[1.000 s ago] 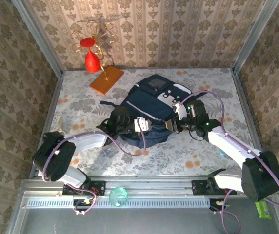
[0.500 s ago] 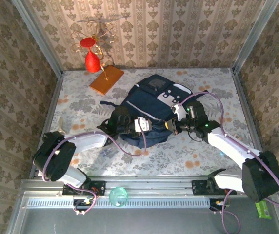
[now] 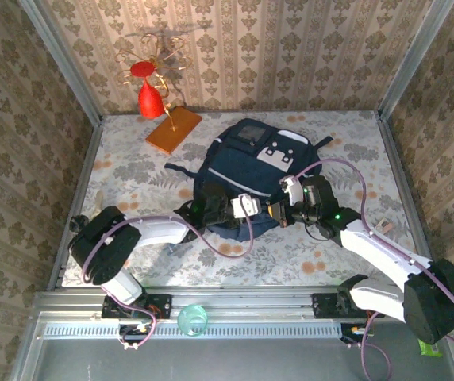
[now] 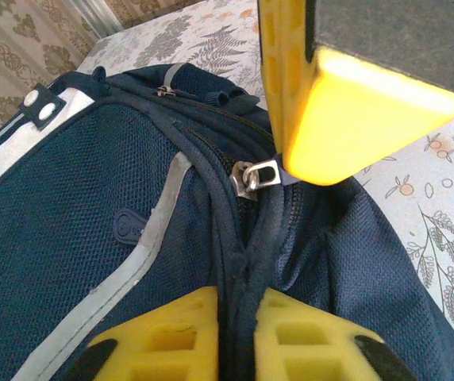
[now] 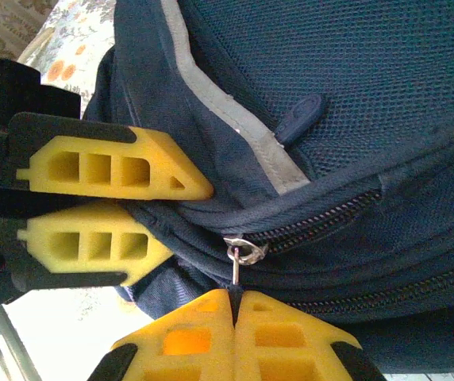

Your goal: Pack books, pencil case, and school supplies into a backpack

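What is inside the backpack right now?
Can't tell: the fabric of the backpack covers its contents, and the zipper teeth look closed. The right fingers pinch the zipper pull; the left fingers clamp the seam beside it.

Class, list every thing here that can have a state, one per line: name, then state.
Backpack, lying flat, front up.
Zip, shut where its teeth show.
Right gripper, jaws shut on zip pull.
Left gripper, jaws shut on backpack fabric by the zip.
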Robot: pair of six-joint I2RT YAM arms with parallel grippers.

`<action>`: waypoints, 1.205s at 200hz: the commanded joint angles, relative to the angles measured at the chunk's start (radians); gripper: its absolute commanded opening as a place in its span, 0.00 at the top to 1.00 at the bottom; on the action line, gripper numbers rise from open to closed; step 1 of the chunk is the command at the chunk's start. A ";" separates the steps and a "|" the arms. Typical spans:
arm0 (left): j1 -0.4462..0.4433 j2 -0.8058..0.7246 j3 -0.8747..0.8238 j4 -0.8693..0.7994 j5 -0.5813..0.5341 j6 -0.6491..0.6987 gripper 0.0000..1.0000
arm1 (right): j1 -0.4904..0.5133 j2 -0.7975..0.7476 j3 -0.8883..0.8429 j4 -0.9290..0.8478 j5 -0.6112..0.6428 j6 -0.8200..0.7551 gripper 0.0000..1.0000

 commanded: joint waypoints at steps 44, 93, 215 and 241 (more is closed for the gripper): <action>0.050 -0.192 -0.052 -0.053 0.046 -0.185 0.43 | -0.030 -0.037 -0.013 -0.011 -0.077 0.002 1.00; 0.235 -0.246 0.063 -0.292 -0.060 -0.630 0.36 | -0.041 -0.043 -0.009 -0.020 -0.066 -0.003 1.00; 0.408 0.097 0.350 -0.565 0.134 -1.038 0.59 | -0.044 -0.027 0.053 -0.108 0.015 -0.015 1.00; 0.408 0.100 0.295 -0.460 0.157 -1.113 0.80 | -0.025 -0.036 0.072 -0.154 0.027 0.003 1.00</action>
